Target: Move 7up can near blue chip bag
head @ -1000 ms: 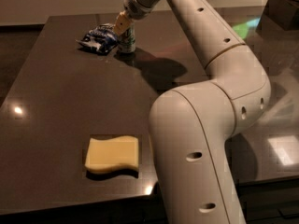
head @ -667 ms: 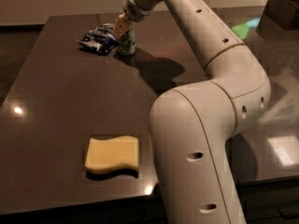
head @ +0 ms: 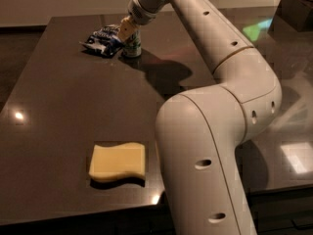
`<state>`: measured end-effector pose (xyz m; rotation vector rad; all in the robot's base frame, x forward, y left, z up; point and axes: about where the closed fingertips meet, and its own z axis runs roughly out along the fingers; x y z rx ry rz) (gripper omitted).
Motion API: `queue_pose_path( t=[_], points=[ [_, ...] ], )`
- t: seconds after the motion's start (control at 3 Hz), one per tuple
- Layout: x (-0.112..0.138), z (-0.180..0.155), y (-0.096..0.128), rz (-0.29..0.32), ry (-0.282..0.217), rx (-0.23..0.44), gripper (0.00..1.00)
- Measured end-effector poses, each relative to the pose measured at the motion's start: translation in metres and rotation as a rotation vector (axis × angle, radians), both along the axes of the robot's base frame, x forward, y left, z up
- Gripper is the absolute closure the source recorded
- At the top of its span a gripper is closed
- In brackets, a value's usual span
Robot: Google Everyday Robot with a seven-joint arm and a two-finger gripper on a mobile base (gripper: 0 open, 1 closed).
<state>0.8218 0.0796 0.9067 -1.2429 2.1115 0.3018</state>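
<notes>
Pincer (head: 126, 29) is located at the far end of the dark glossy table (head: 58, 97), carried on the white jointed robot arm (head: 210, 146), which is reached across from the near right.

The small white and green metal 7up can (head: 132, 47) is found directly under the pincer tip and touching it. The can is stood upright on the table: long axis vertical, top end pointed up into the pincer, base on the table. The can's top is covered by the pincer. How wide the pincer stands, and whether the can is clasped by it, cannot be told.

The small crinkled dark blue foil chip bag (head: 101, 40) is laid flat just beside the pincer, on its left in the view and a little lower. The bag's long axis is run roughly across the view. Bag and can are seen touching or nearly so.

A yellow wavy-edged sponge (head: 117, 161) is noted well apart from the pincer, flat near the table's front edge.
</notes>
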Motion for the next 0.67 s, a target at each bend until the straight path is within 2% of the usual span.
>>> queue_pose_path(
  t=[0.33, 0.67],
  points=[
    [0.0003, -0.0035, 0.0021, 0.003, 0.005, -0.001, 0.00],
    [0.0003, -0.0036, 0.0022, 0.003, 0.005, -0.001, 0.00]
  ],
)
